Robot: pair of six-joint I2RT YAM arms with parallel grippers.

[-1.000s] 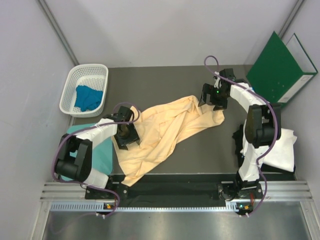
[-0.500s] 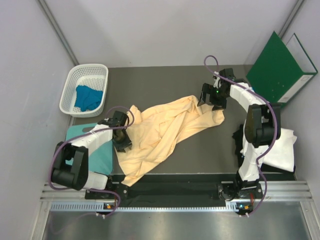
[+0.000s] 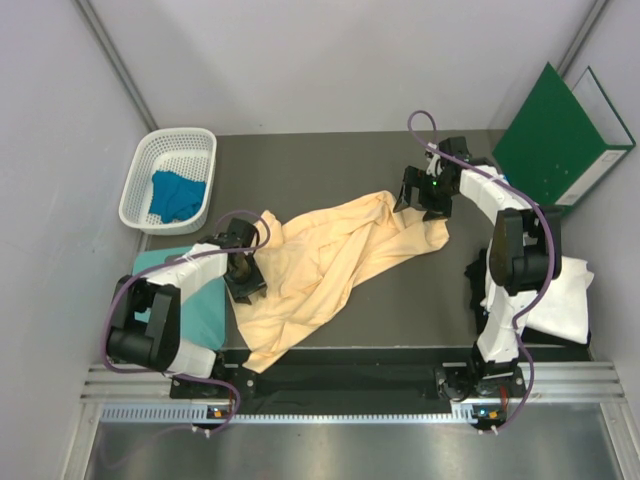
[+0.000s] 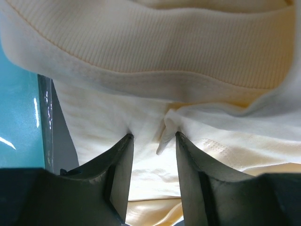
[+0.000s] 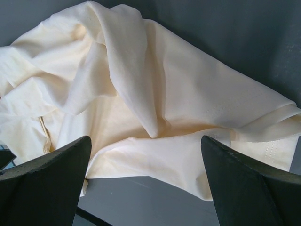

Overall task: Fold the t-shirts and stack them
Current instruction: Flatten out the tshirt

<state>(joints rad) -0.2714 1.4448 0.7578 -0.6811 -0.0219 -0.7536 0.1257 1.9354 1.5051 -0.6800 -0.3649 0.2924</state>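
A: where's the work sitting?
B: big peach-yellow t-shirt (image 3: 330, 260) is lying crumpled across the middle of the table (image 3: 330, 165), running diagonally from near-left to far-right, with its near corner reaching the front edge. White t-shirt (image 3: 565, 300) is sitting at the right edge and the blue t-shirt (image 3: 177, 195) is lying in the basket (image 3: 135, 200) far-left. Seeing a stack at the right edge, white on black
A: which step are we reading this as?
B: reading it as spreading the peach one flat, with no fold started. Next move is calling for a firm pinch on two edges well apart, then drawing them outward to take the wrinkles out
A: arms?
B: left arm is bending in low over the shirt's left edge, and the right arm is reaching out to its far-right end
A: grippers?
B: left gripper (image 4: 153, 136) is pointing down into the cloth just below a ribbed band, likely the collar. Jaws are standing about half apart and a small ridge of fabric is rising between the fingers (image 4: 120, 174), not looking pinched. Right gripper (image 5: 145, 141) is hovering just above the far-right hem, jaws spread wide and gripping nothing
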